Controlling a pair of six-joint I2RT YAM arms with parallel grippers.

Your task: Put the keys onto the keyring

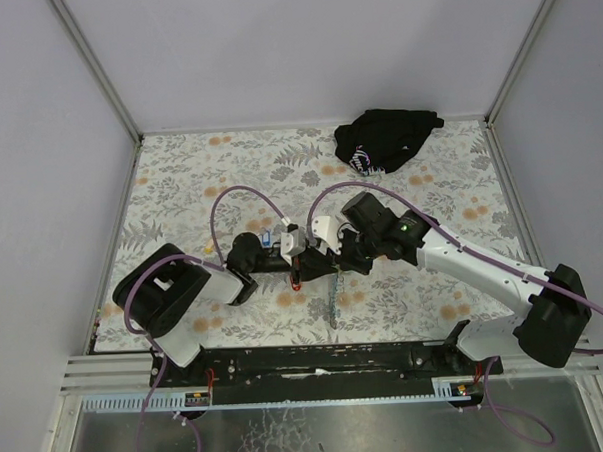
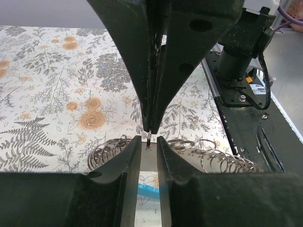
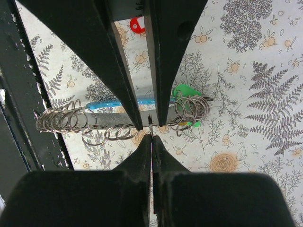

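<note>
At mid table my two grippers meet tip to tip. My right gripper (image 3: 151, 137) is shut on a thin metal piece (image 3: 150, 121); I cannot tell whether it is a key or a ring. My left gripper (image 2: 149, 144) is open by a narrow gap, and the piece stands in that gap without touching the fingers (image 3: 136, 120). Below lies the grey lanyard strap (image 3: 102, 119) with a light-blue section (image 3: 113, 103), strung with several metal rings (image 2: 106, 151). A green key tag (image 3: 185, 91) lies by the rings and a red tag (image 3: 137, 24) farther off.
A black cloth bundle (image 1: 386, 137) sits at the back right of the floral table cover (image 1: 179, 181). The black base rail (image 1: 317, 360) runs along the near edge, and the right arm's base (image 2: 241, 52) stands close at the right of the left wrist view. Grey walls close in three sides.
</note>
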